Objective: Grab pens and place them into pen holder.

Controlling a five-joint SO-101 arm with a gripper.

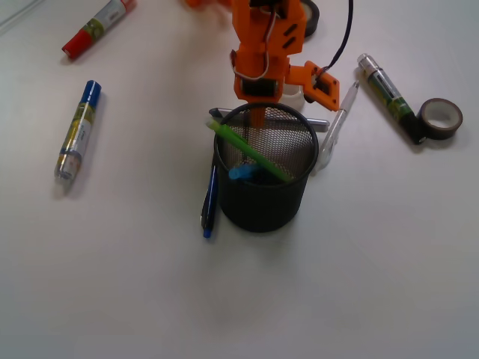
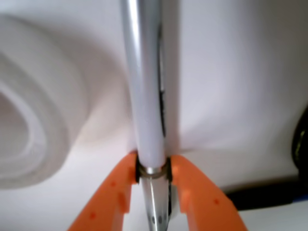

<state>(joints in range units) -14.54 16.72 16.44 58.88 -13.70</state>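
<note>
Orange gripper [image 2: 153, 175] pinching grey-silver stick pen [image 2: 144, 96] behind black wire-mesh cylindrical pen holder [image 1: 263, 187]; grab step underway. Next: lifting clear, carrying over rim.

We've got the pen holder [image 1: 262, 179] mid-table, two pens in it: one [image 1: 247, 151] leaning across with its end over the left rim, another [image 1: 245, 173] lower inside. A third pen [image 1: 210, 200] lies on the table just left of the holder, touching its wall. A fourth [image 1: 334, 127] lies just right, angled away. Behind the holder, the gripper [image 2: 153, 171] sits clamped around a fifth pen [image 2: 144, 86]. Markers: two [image 1: 78, 129] [image 1: 98, 28] far left, one [image 1: 388, 93] right, next to a tape roll [image 1: 440, 117].
</note>
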